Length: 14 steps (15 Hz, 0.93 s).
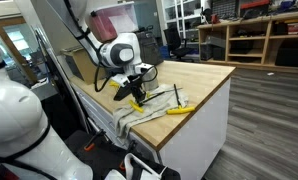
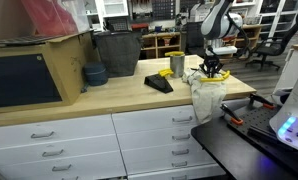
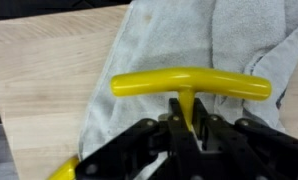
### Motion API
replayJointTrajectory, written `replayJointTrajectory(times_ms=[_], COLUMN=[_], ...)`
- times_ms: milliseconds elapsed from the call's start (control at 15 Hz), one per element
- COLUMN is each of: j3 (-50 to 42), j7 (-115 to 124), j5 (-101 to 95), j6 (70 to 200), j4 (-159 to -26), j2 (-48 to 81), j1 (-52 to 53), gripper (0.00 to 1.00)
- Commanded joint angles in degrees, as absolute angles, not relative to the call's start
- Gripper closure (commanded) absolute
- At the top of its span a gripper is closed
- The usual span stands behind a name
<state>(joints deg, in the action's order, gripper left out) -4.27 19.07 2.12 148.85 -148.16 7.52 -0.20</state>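
- The gripper (image 3: 189, 128) was pinched shut on the short stem of a yellow T-handle tool (image 3: 189, 84). In the wrist view its black fingers (image 3: 175, 125) pressed in from both sides of the stem.
- The yellow T-handle tool sat over the grey towel (image 3: 179, 40), with cloth showing behind the whole length of its crossbar.
- The crossbar was the tool's long axis. It ran side to side across the wrist view, nearly level, with its right end a little lower than its left.
- The stem stood at right angles to the crossbar, at about its middle, and pointed back into the gripper.
- The left end of the crossbar stopped just inside the grey towel's left edge; the right end lay well in over the cloth.
- The grey towel was spread on a wooden countertop (image 3: 39, 70), and in both exterior views it hung down over the counter's front edge (image 2: 204, 97).
- The gripper stood above the part of the grey towel that lay on the counter (image 1: 136, 95).
- A second yellow piece (image 3: 64, 170) showed at the grey towel's lower left edge, beside the gripper's body; what it was could not be told.
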Motion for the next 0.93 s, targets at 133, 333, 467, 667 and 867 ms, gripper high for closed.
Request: replayJointTrajectory(times_ms=[133, 333, 467, 667, 867], j3=[-3.64, -3.46, -3.35, -3.55, -3.88], j7=[13.40, 11.83, 11.85, 12.22, 11.89], j5=[13.63, 20.03, 24.18, 28.83, 33.23], j6=[133.67, 127.44, 123.44, 118.50, 114.47], j4=[-142.47, -138.54, -135.60, -131.27, -128.43], j2=[1.16, 0.47, 0.46, 1.66, 2.51], j1=[-2.95, -2.79, -2.82, -3.09, -3.51], gripper=[0.96, 0.96, 0.96, 0.96, 0.96])
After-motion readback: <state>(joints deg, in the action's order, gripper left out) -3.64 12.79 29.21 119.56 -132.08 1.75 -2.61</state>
